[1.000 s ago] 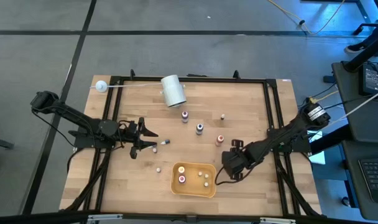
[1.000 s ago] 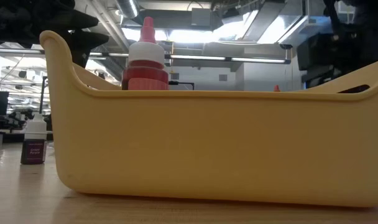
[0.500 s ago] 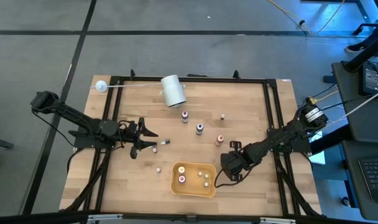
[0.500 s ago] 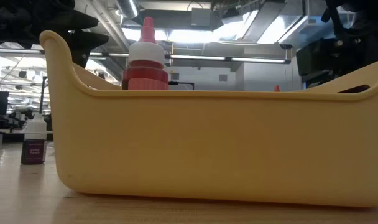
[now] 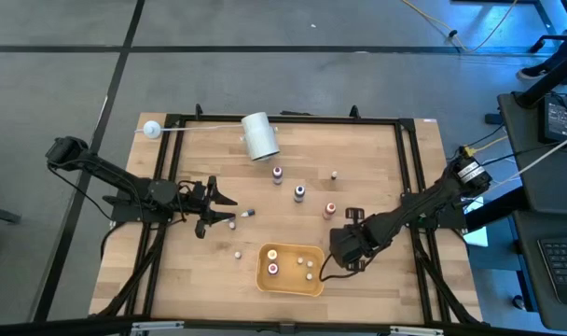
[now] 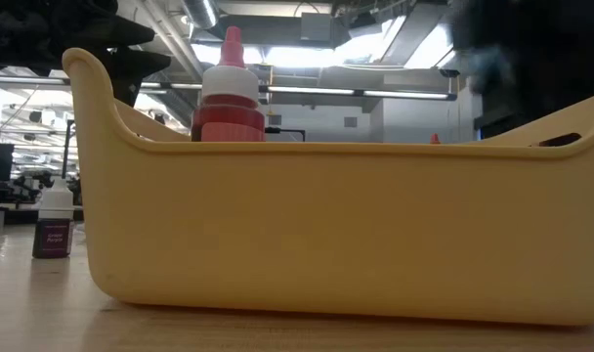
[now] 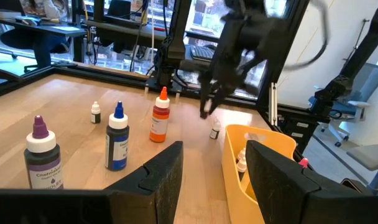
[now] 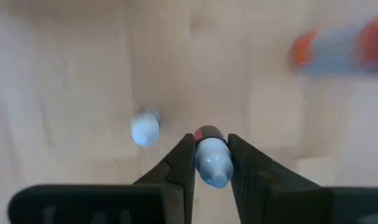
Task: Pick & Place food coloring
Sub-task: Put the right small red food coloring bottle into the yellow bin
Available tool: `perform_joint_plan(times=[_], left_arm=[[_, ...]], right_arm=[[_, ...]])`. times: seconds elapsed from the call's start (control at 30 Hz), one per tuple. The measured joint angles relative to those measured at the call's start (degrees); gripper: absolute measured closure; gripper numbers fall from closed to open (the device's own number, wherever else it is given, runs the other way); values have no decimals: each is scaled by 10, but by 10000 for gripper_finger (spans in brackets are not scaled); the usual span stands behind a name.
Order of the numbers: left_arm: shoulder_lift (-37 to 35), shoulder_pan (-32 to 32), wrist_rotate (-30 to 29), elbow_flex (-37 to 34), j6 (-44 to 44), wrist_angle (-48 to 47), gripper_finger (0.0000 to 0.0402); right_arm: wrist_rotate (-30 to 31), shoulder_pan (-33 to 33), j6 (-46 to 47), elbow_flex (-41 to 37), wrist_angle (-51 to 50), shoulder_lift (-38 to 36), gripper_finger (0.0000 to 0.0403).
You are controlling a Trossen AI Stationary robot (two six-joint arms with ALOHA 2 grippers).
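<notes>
1. Since a second ago the right claw has edged slightly toward the yellow tray on the wooden worktop and pinched in; the left arm has not moved
2. Only the right wrist view shows what it grips: its fingers are clenched on a small dropper bottle with a pale bluish tip
3. The high view shows bottles scattered mid-worktop and five inside the tray
4. The low view shows a red-capped bottle standing above the tray wall, and a dark-labelled bottle beside the tray; its label is unreadable
5. The left wrist view shows the left claw released, holding nothing, with purple-, blue- and orange-capped bottles upright ahead
</notes>
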Motion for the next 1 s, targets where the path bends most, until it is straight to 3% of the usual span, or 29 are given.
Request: perform_joint_plan(times=[0.23,0.6,0.77,1.0], left_arm=[[0,0,0,0,0,0,231],[0,0,1,0,-1,0,231],[0,0,1,0,-1,0,231],[0,0,3,0,-1,-1,231]], right_arm=[[23,2,-44,137,10,21,320],[-24,3,-145,321,10,183,318],[-49,3,-154,363,10,248,317],[-50,3,-152,364,9,298,316]])
